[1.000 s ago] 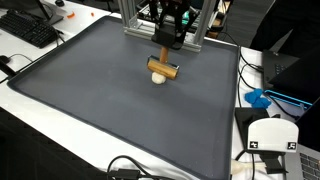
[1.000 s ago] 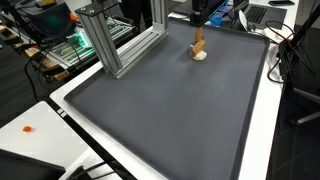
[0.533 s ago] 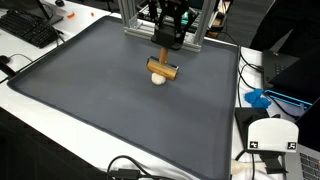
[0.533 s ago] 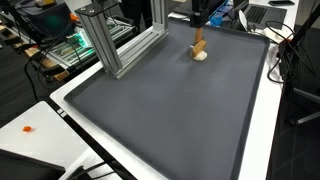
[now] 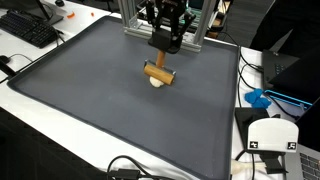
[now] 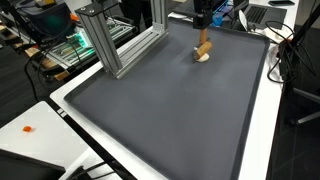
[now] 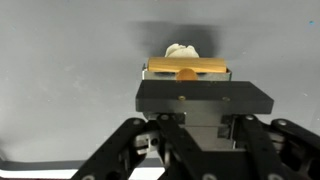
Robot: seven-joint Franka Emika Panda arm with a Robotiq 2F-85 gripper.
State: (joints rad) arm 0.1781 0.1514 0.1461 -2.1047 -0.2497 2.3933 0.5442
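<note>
My gripper point(image 5: 163, 40) hangs over the far part of a dark grey mat point(image 5: 90, 95) and is shut on the upright handle of a wooden tool point(image 5: 157, 72). The tool ends in a short wooden crossbar with a cream round piece point(image 5: 157, 83) under it, touching or just above the mat. Both exterior views show it, with the gripper point(image 6: 200, 20) above the tool point(image 6: 201, 50). In the wrist view the gripper point(image 7: 190, 105) fills the lower half. The crossbar point(image 7: 188, 70) and cream piece point(image 7: 181, 49) show just beyond a black block. The fingertips are hidden.
An aluminium frame point(image 5: 130, 18) stands at the mat's far edge behind the gripper, also seen in an exterior view point(image 6: 112, 45). A keyboard point(image 5: 28, 28), a blue object point(image 5: 258, 98), a white device point(image 5: 270, 135) and cables point(image 5: 125, 168) lie off the mat.
The wooden tool has tilted and shifted slightly; its crossbar now sits at an angle. The gripper has moved a little with it.
</note>
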